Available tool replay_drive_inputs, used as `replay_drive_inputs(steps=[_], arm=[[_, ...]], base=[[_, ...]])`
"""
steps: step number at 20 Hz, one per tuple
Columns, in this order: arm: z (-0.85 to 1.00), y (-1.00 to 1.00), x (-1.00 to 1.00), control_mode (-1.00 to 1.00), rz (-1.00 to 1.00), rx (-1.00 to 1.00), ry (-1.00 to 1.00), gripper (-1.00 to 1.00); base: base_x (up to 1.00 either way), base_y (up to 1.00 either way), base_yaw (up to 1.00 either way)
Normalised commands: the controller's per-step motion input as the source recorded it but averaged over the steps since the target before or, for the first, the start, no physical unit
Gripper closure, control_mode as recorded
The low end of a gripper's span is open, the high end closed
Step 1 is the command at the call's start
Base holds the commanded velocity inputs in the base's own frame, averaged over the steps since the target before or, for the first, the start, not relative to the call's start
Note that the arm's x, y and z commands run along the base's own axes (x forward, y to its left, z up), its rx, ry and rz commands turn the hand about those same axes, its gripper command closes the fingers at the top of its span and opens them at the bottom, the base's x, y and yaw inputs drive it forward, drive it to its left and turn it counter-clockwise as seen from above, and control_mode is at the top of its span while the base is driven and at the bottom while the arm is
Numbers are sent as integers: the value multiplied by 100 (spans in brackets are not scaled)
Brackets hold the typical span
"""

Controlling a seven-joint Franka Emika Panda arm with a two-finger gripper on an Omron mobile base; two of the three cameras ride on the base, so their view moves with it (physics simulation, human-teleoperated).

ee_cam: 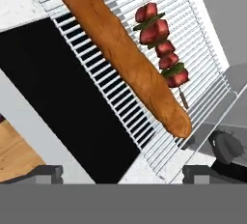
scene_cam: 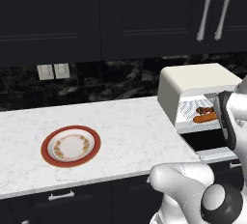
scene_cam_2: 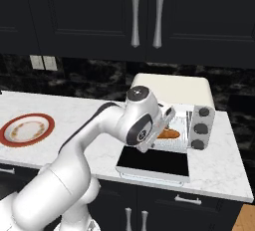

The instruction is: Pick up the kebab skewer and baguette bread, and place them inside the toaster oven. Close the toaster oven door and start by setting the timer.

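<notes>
A: Start close in. What sits just past the claw?

B: The gripper (ee_cam: pixel 123 175) shows two small dark tips set wide apart with nothing between them. Just beyond lies the toaster oven door (ee_cam: pixel 72 102), a flat panel of dark glass, dropped open and level.

A: And behind that?

B: A wire rack (ee_cam: pixel 144 59) of thin, bright parallel bars. On it lies the baguette bread (ee_cam: pixel 123 56), a long, slim, smooth orange-brown loaf with rounded ends. Just beside it, roughly parallel, lies the kebab skewer (ee_cam: pixel 161 49): a thin stick carrying glossy red chunks with small green pieces between them. I cannot tell whether the two touch.

A: The oven itself?

B: The toaster oven (scene_cam_2: pixel 172 90) is a cream-beige box with a softly rounded top and three round grey knobs (scene_cam_2: pixel 200 128) stacked down its right side. It stands on a white marbled counter (scene_cam: pixel 135 131).

A: Anything farther off?

B: A round plate (scene_cam: pixel 71 146) with a red rim and a patterned inner ring, well apart to the left. Behind, black veined stone with two pale wall outlets (scene_cam: pixel 53 71), and dark cabinets with silver bar handles (scene_cam_2: pixel 147 15).

A: Any writing?

B: None I can read.
</notes>
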Motion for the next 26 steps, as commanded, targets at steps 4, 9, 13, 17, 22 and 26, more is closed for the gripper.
replay_drive_inputs(steps=[4,9,13,17,22,26], arm=[[-4,-38,-58,-100,-67,13,21,-100],[-46,-17,-38,-100,-66,16,2,-100],[-50,0,22,-100,-61,14,0,-100],[-30,2,28,-100,-49,15,-3,-100],[-23,-10,9,-100,-28,12,-7,-100],[-19,0,17,-100,-26,5,-17,-100]], base=[[0,0,0],[0,0,0],[0,0,0],[0,0,0],[0,0,0],[0,0,0]])
